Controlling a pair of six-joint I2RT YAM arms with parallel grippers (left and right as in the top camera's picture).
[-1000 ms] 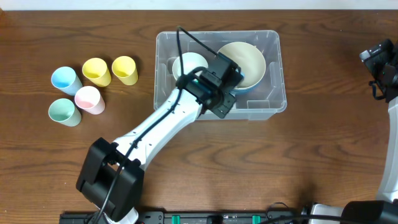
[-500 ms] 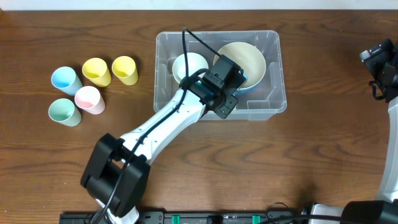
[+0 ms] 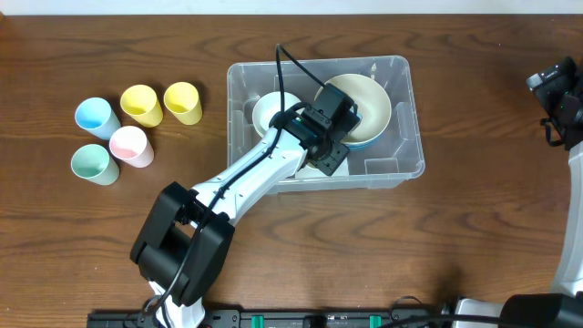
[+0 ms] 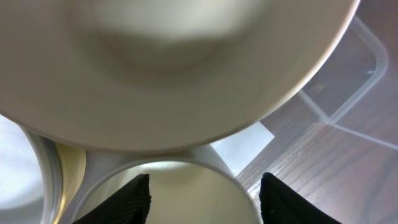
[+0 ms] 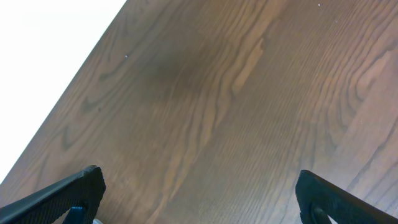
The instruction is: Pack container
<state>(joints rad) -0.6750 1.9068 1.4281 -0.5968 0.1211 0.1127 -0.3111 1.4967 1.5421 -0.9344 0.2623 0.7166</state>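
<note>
The clear container (image 3: 401, 164) sits mid-table. A large cream bowl (image 3: 366, 98) lies in its right half and a white bowl (image 3: 270, 109) in its left half. My left gripper (image 4: 205, 196) reaches down into the container between them. Its fingers stand apart over a smaller white-rimmed bowl (image 4: 186, 186), the left fingertip (image 4: 134, 199) inside the rim and the other outside it. Neither pad presses on the wall. The large cream bowl (image 4: 174, 62) fills the upper part of the left wrist view. My right gripper (image 5: 199, 199) hangs wide open over bare wood at the far right.
Several plastic cups stand left of the container: two yellow (image 3: 141, 105) (image 3: 182, 102), one blue (image 3: 94, 115), one pink (image 3: 130, 146), one green (image 3: 94, 164). The left arm (image 3: 246, 178) crosses the container's near rim. The right arm (image 3: 560, 91) stays at the table's right edge.
My left gripper has gone from shut to open around the small bowl's rim. The container has slid a little toward the near edge, and the left arm's base link has swung right.
</note>
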